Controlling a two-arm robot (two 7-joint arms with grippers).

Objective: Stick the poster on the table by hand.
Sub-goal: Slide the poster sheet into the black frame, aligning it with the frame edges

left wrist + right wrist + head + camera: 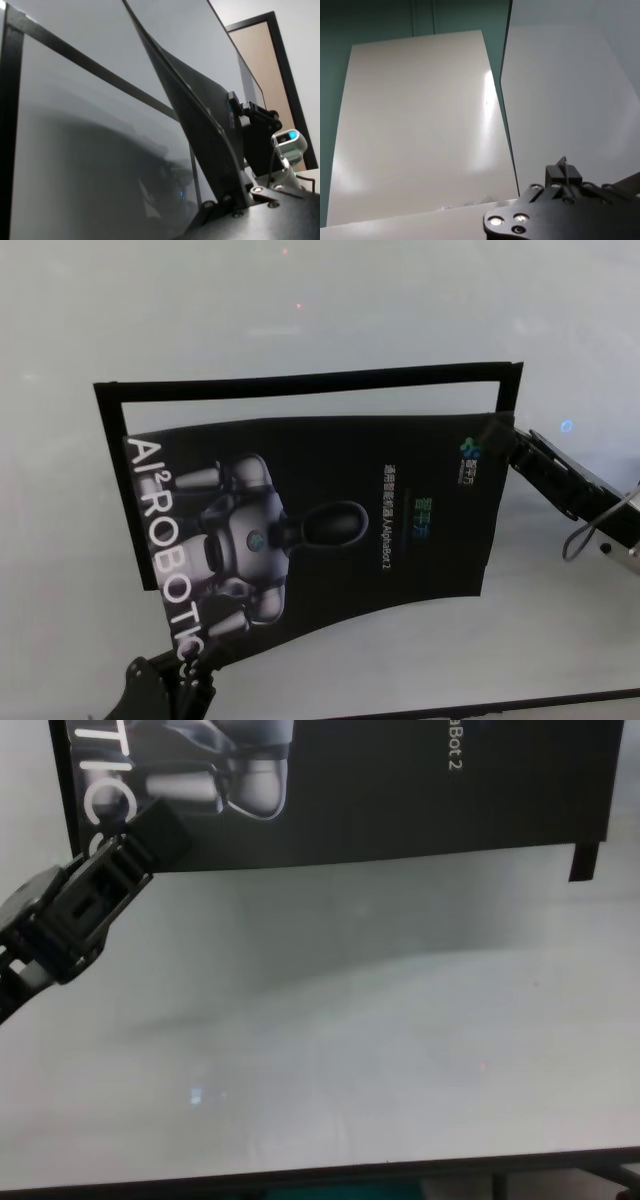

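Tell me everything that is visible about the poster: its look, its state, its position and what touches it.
The poster is a large glossy black rectangular sheet printed with a grey-white robot, white lettering "AI² ROBOTICS" along one edge, a small green-blue logo and "AlphaBot 2". It is bowed, not flat, and hangs above the white table, partly over a black strip frame. The left hand holds its lettered corner and the right hand holds the corner by the logo. Its back looks dark grey to black.
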